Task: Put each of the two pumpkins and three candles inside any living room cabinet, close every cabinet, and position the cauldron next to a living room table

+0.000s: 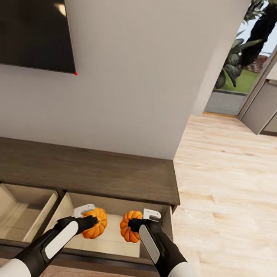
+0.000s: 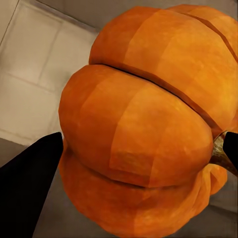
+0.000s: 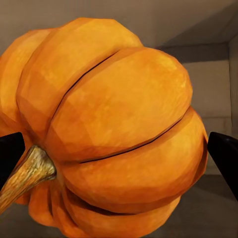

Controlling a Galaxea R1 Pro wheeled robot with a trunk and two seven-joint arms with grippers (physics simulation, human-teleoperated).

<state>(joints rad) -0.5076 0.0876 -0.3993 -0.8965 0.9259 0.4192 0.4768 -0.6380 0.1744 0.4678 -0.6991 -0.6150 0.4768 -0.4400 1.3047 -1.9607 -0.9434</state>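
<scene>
Both black grippers clamp ribbed bright-orange pumpkins: left gripper [image 1: 87,222] on one pumpkin [image 1: 96,223], right gripper [image 1: 136,224] on the other pumpkin [image 1: 128,226]. They hang over the pale open drawer [image 1: 111,245] of the long dark-brown wooden cabinet [image 1: 77,169] at 6 o'clock.

2 ribbed orange pumpkins [image 1: 96,223] [image 1: 128,226] held side by side over the dark cabinet's [image 1: 77,169] open pale drawer.

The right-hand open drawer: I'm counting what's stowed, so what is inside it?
Over the open drawer of the cabinet, the left gripper and right gripper each hold a pumpkin. The visible floor is bare; arms and pumpkins hide the rest.
</scene>
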